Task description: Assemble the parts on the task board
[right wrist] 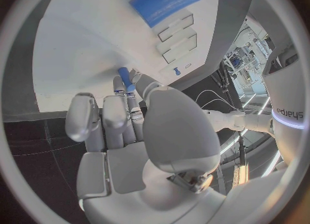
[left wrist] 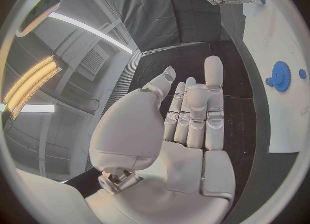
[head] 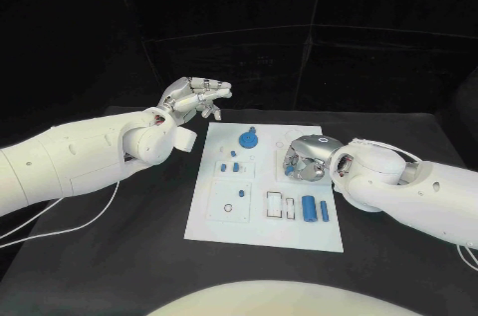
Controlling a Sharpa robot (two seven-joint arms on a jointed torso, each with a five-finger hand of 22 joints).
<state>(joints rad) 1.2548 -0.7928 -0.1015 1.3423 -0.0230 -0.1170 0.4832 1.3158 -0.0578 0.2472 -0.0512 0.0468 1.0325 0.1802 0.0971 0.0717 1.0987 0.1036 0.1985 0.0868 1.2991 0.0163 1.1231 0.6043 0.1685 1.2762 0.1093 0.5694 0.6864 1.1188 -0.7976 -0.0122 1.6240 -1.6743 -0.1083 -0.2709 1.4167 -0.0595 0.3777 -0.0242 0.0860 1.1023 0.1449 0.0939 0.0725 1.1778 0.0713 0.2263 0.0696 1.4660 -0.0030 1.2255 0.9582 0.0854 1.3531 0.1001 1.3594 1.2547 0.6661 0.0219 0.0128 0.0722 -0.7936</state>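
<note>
1. Setting: robotics lab or test cell, indoors.
2. Work surface: black table [head: 119, 261] carrying a white task board [head: 261, 222] with cut-out recesses and small blue parts [head: 310, 208].
3. Enclosure: black curtain panels [head: 329, 60] behind the table.
4. Ceiling, left wrist view: exposed metal beams, strip lights [left wrist: 29, 87], a vent grille [left wrist: 92, 61].
5. Background, right wrist view: distant racks and equipment [right wrist: 248, 53].

Task board [head: 224, 226] mid-table, gear [head: 248, 139] at its far end, two cylinders [head: 317, 209] near its right edge
</note>
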